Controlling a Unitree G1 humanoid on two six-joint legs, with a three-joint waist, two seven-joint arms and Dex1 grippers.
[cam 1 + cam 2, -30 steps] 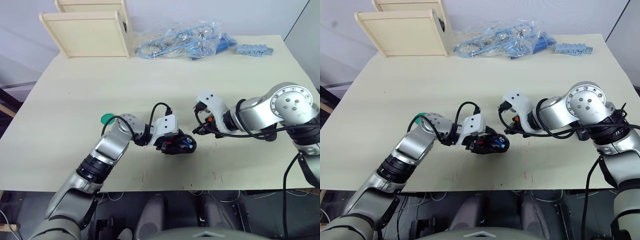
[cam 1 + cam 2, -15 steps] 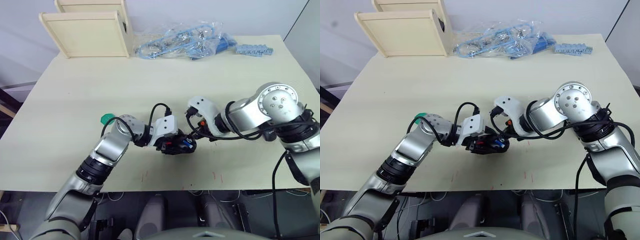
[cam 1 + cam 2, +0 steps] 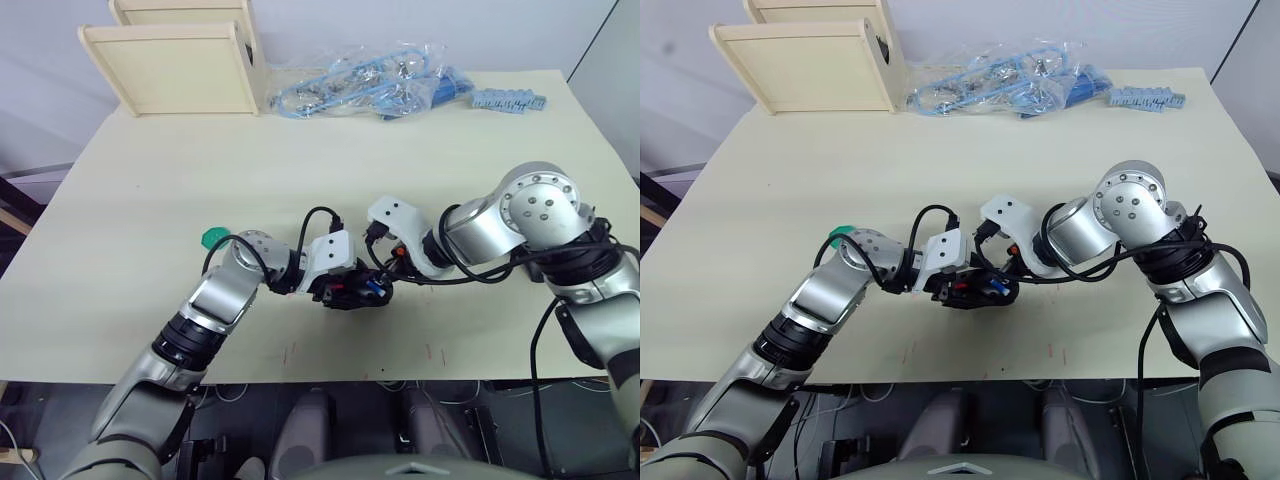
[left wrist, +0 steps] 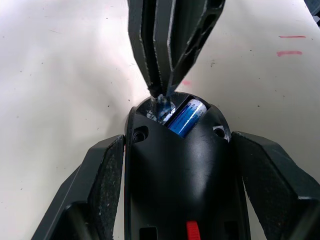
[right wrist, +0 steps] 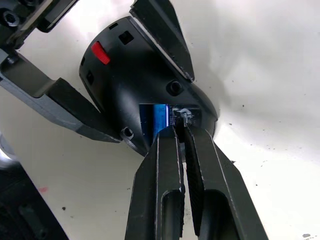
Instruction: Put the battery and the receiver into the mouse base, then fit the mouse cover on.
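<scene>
Stretching out under everything is the pale cream counter (image 3: 150, 190), with two light wooden box frames (image 3: 180, 60) at its far left corner and a clear plastic bag of blue cables (image 3: 370, 80) along the far edge; a small strip of blue plastic parts (image 3: 510, 100) lies beside the bag toward the far right corner. Both arms meet toward the near edge, about midway along it.

The left hand (image 4: 172, 165) has its two black fingers (image 4: 100, 180) set one against each flank of the black oval mouse base with red parts (image 4: 177, 175), clamped on it and holding it at the counter surface. The base's hollow end is turned toward the right arm. A red tab (image 5: 101, 52) shows on its upper side.

The right hand (image 5: 181, 132) comes in from the opposite side, its two black fingers (image 5: 162, 165) pressed nearly together, with only a slit between them. Their tips sit at the rim of the open compartment, and a tiny grey piece, the receiver (image 5: 184, 116), is pinched at the tips, just inside the hollow.

The thin blue cylindrical battery with a pale end (image 4: 186, 116) lies in the compartment right beside the receiver.

A little green disc (image 3: 212, 238) rests on the counter just behind the left forearm, toward the left edge.
</scene>
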